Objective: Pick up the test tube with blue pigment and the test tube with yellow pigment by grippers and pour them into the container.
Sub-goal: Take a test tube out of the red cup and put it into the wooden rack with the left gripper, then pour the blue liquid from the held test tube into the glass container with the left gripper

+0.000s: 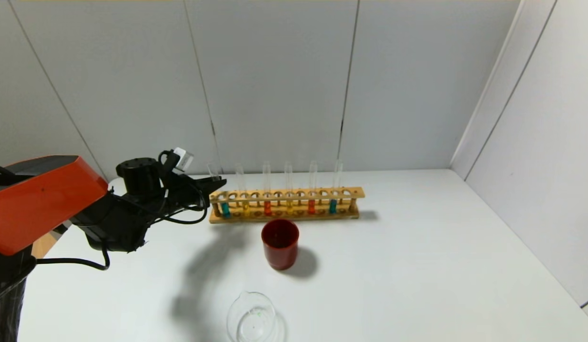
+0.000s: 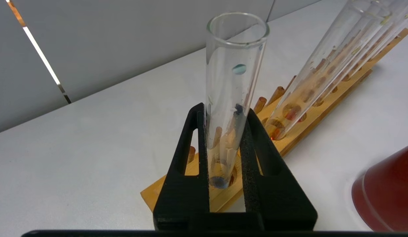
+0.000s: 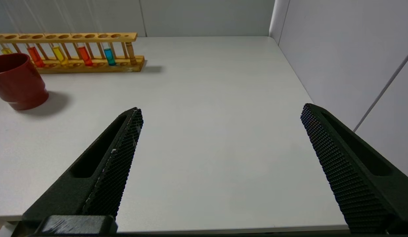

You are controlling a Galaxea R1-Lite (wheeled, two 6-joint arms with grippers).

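A wooden rack (image 1: pixel 284 216) at the back of the table holds several tubes. The test tube with blue pigment (image 1: pixel 224 209) stands at its left end, and a second blue one (image 1: pixel 332 205) at its right. Yellow tubes (image 1: pixel 245 209) (image 1: pixel 289 205) stand between them. My left gripper (image 1: pixel 217 183) is at the rack's left end. In the left wrist view it (image 2: pixel 224 110) is shut on the blue tube (image 2: pixel 235 49), whose bottom still sits in its rack hole. The clear beaker (image 1: pixel 251 317) stands at the front. My right gripper (image 3: pixel 221 108) is open and empty over bare table.
A dark red cup (image 1: pixel 280 243) stands just in front of the rack's middle, between rack and beaker. Two orange-red tubes (image 1: pixel 267 207) (image 1: pixel 311 206) stand in the rack. Grey walls close off the back and the right side.
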